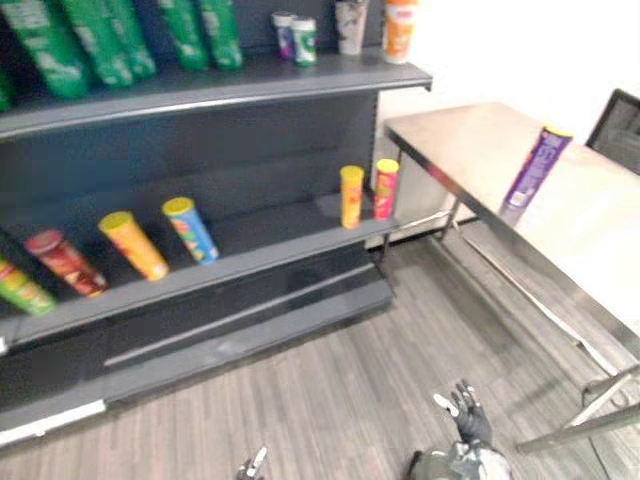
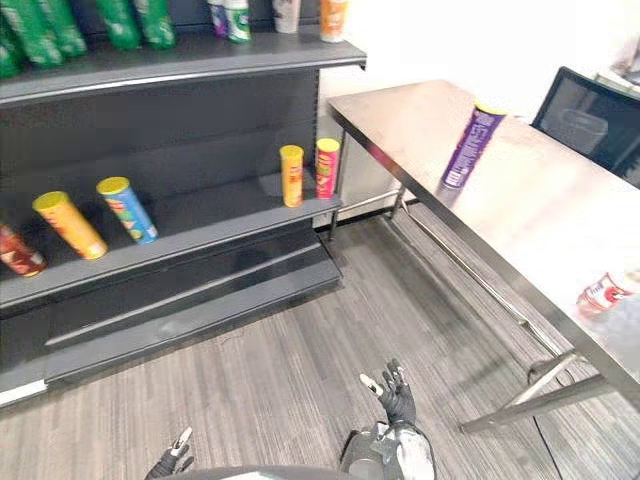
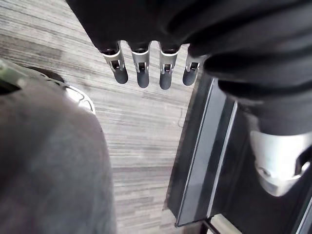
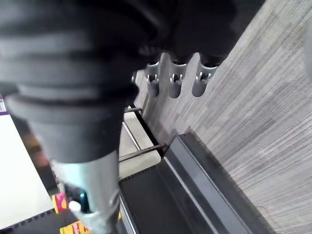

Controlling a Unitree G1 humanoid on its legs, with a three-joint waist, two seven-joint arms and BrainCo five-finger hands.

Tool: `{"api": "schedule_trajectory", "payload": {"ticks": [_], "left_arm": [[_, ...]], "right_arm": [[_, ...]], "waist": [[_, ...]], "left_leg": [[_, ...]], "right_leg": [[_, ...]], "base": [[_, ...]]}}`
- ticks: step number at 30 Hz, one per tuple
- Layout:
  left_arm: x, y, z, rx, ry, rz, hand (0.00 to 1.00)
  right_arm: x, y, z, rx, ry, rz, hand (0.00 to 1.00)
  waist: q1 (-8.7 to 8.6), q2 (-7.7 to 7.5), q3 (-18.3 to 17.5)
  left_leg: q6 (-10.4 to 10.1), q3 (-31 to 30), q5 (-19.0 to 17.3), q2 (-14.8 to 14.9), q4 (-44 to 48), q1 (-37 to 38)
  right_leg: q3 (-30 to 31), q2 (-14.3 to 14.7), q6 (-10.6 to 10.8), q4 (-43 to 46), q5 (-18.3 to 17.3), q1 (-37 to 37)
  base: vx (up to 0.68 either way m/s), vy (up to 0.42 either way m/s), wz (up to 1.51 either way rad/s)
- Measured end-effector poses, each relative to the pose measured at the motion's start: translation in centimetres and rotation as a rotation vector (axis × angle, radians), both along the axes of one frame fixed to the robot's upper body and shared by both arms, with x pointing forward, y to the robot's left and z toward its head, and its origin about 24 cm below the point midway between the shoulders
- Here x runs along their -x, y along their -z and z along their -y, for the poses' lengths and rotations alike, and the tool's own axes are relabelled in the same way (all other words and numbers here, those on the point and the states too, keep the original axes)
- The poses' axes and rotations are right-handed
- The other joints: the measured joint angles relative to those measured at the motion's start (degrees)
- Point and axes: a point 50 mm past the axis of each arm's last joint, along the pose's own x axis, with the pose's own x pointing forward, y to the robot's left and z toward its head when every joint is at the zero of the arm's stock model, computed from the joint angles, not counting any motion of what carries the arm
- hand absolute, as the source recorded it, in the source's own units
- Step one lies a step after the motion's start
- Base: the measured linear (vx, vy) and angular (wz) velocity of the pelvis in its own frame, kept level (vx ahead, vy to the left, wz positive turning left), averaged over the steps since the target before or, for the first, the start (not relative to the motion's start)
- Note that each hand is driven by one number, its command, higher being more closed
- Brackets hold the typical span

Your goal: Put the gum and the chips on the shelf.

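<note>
Shelf unit (image 1: 200,92), dark grey, at the left. On its top level we list a row of green bottles (image 1: 90,40), 2 small canisters (image 1: 296,38), a pale cup (image 1: 350,25) and an orange cup (image 1: 399,28). On the middle level there are 4 cans in a row: a green can (image 1: 20,288) at the far left, a red can (image 1: 65,262), an orange-yellow can (image 1: 133,245) and a blue can (image 1: 190,228) with a yellow lid. Well apart from these, at the right end, 2 more stand just beside each other, a yellow can (image 1: 351,196) and a pink-red can (image 1: 385,188). Grey plank floor (image 1: 340,380) in front of the unit. Left hand (image 1: 255,465), low over the floor near the shelf base, with straight, spread fingers (image 3: 142,73) and nothing held. Right hand (image 1: 465,420), low over the floor between shelf and table, with fingers (image 4: 176,83) likewise straight and empty. Steel table (image 1: 470,140), at the right of the shelf. The chips, a purple can (image 1: 533,165) with a yellow lid, stand on end on the table, well apart from both hands. A small red and white item (image 2: 603,293) lies near the table's near right edge; we think it may be the gum, but it is too blurred to tell. Black chair (image 1: 618,125), behind the table at the far right.
</note>
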Motion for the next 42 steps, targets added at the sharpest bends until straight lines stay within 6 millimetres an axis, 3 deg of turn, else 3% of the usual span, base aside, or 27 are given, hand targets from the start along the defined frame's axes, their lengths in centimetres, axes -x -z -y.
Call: {"api": "schedule_trajectory", "payload": {"ticks": [2,5,8,14,22,29,31,33,37,40,41,42], "left_arm": [[0.5,0.4,0.9,0.03,-0.013,-0.031,0.0],[0.3,0.4,1.4,0.04,-0.002,-0.029,0.0],[0.4,0.4,1.3,0.039,-0.004,-0.031,0.0],[0.1,0.3,1.3,0.038,0.007,-0.022,0.0],[0.0,0.4,1.2,0.04,0.048,-0.04,0.0],[0.2,0.6,1.1,0.04,0.058,-0.063,0.0],[-0.1,0.6,1.0,0.046,0.072,-0.069,0.0],[0.0,0.7,0.8,0.044,0.094,-0.087,0.0],[-0.1,0.7,0.6,0.042,0.095,-0.088,0.0],[-0.3,0.6,0.6,0.045,0.065,-0.073,0.0],[-0.3,0.5,0.4,0.035,0.036,-0.057,0.0],[-0.6,0.4,0.4,0.037,0.021,-0.04,0.0]], "right_arm": [[-0.7,-0.4,0.4,0.012,-0.014,0.023,0.0],[-0.6,-0.2,0.6,0.01,-0.035,0.005,0.0],[0.3,0.2,0.8,0.005,-0.04,-0.036,0.0],[0.0,0.3,-0.5,-0.015,-0.1,-0.048,0.0],[0.8,0.6,0.2,0.005,-0.04,-0.084,0.0],[2.7,1.6,2.6,0.051,0.107,-0.173,0.0],[3.9,2.0,3.1,0.056,0.161,-0.222,0.0],[4.5,2.1,3.8,0.063,0.244,-0.245,0.0],[6.3,2.7,4.7,0.073,0.342,-0.319,0.0],[7.5,3.0,5.1,0.081,0.393,-0.362,0.0],[7.5,2.9,5.2,0.086,0.399,-0.363,0.0],[7.5,2.9,5.2,0.086,0.397,-0.363,0.0]], "waist": [[-0.3,2.26,0.16],[-0.67,3.04,0.24],[-0.93,2.78,0.41],[-0.37,2.69,0.26],[-0.56,2.78,0.3],[-1.94,2.93,0.36],[-2.09,2.66,0.44],[-3.45,2.55,0.45],[-3.48,2.11,0.65],[-4.6,2.81,0.38],[-4.93,3.26,0.32],[-4.83,3.0,0.44]], "left_leg": [[-0.98,1.67,0.58,1.52,-0.49,0.62],[-1.46,3.21,0.82,1.97,-2.1,1.57],[-2.16,3.07,0.52,2.47,-2.24,2.43],[-4.12,3.35,-0.67,2.8,-2.32,1.5],[-5.27,5.39,-1.36,2.33,-2.96,1.38],[-6.69,7.09,-2.23,2.91,-2.32,1.49],[-7.32,8.26,-2.63,3.22,-0.92,1.52],[-8.68,8.48,-3.61,3.97,0.75,1.66],[-9.16,11.03,-3.9,5.71,5.33,2.15],[-8.28,10.76,-2.91,12.14,22.66,-2.97],[-6.27,8.99,0.34,15.55,31.36,-6.52],[-5.73,7.27,2.2,16.99,35.65,-8.64]], "right_leg": [[-2.22,2.97,-1.49,-4.43,0.84,1.17],[-3.19,5.54,-1.53,-7.61,0.85,1.54],[-4.43,7.04,-1.51,-12.15,0.85,4.29],[-5.36,8.61,-0.75,-19.43,4.51,5.92],[-4.2,8.36,-1.4,-17.43,4.84,3.76],[-3.63,7.39,-2.03,-9.91,-0.31,0.04],[-3.58,6.38,-2.87,-6.01,-3.91,-1.26],[-3.92,5.46,-3.15,-1.12,-7.61,-2.55],[-5.03,4.2,-3.75,5.09,-13.49,-3.36],[-4.09,7.13,-4.7,5.49,-16.19,-1.86],[-2.83,9.47,-5.16,4.21,-16.56,-0.79],[-1.67,10.87,-5.25,3.16,-16.53,0.01]], "base": [[0.2,-0.086,-1.09],[0.11,-0.086,-0.68],[0.05,-0.049,-0.09],[-0.04,0.039,0.04],[0.0,0.031,-0.09],[0.02,-0.066,-0.09],[0.05,-0.132,-0.18],[0.09,-0.148,-0.04],[0.15,-0.169,-0.24],[0.24,-0.263,-0.39],[0.18,-0.188,-0.53],[0.25,-0.208,-0.84]]}}
